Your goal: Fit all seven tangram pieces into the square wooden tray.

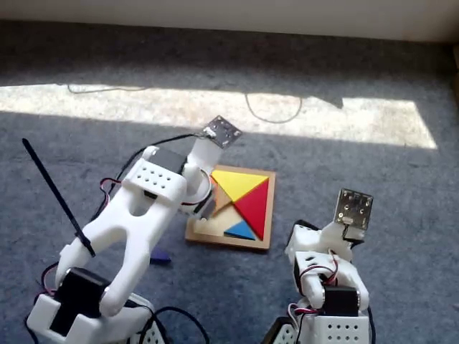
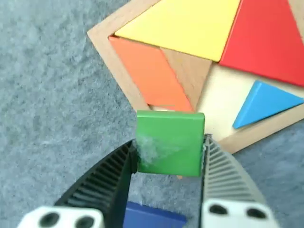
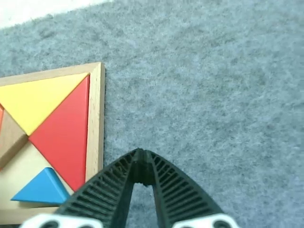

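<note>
Over the rim of the square wooden tray (image 1: 229, 243), the left gripper (image 2: 169, 149) clamps a green square tile (image 2: 168, 137) by two opposite sides.

Inside the tray lie a large yellow triangle (image 1: 240, 183), a large red triangle (image 1: 256, 204), an orange parallelogram (image 2: 149, 71), a brown triangle (image 2: 190, 76) and a small blue triangle (image 1: 240, 229). A dark blue piece (image 1: 160, 255) sits on the grey carpet (image 1: 358, 165) just beside the tray. The right gripper (image 3: 142, 154) hangs over the carpet next to the tray's red side, fingertips pressed together on nothing.
</note>
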`<state>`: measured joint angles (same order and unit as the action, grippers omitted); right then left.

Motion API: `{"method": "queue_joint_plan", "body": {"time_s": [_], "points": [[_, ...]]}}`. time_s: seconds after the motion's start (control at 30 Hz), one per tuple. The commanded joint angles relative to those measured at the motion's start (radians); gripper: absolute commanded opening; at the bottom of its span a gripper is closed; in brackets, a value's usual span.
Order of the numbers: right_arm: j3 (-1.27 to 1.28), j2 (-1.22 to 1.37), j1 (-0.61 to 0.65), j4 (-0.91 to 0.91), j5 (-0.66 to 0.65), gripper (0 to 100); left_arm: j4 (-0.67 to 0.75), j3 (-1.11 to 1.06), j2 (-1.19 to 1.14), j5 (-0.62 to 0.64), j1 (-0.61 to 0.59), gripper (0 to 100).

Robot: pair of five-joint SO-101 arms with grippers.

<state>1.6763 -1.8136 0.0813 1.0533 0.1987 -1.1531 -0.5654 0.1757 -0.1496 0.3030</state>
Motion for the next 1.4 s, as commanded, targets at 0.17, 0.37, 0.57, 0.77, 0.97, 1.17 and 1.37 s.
{"method": "queue_joint_plan", "body": {"time_s": [0.17,0.37,0.57,0.77,0.97,1.17,1.37], "points": [[0.133,-0.013,-0.012,-0.001,-0.009,0.3,0.075,0.041,0.007,0.011,0.128,16],[0.133,-0.013,-0.012,-0.001,-0.009,0.3,0.075,0.041,0.007,0.012,0.140,26],[0.133,-0.013,-0.012,-0.001,-0.009,0.3,0.072,0.047,0.008,0.014,0.134,32],[0.133,-0.013,-0.012,-0.001,-0.009,0.3,0.071,0.059,0.018,0.008,0.101,28],[0.133,-0.013,-0.013,-0.001,-0.009,0.3,0.077,0.050,0.008,-0.035,-0.012,23],[0.133,-0.013,-0.013,-0.001,-0.009,0.3,0.213,-0.064,0.007,-0.077,-0.058,23],[0.133,-0.013,-0.013,-0.001,-0.009,0.3,0.318,-0.124,-0.019,-0.074,-0.058,23]]}}
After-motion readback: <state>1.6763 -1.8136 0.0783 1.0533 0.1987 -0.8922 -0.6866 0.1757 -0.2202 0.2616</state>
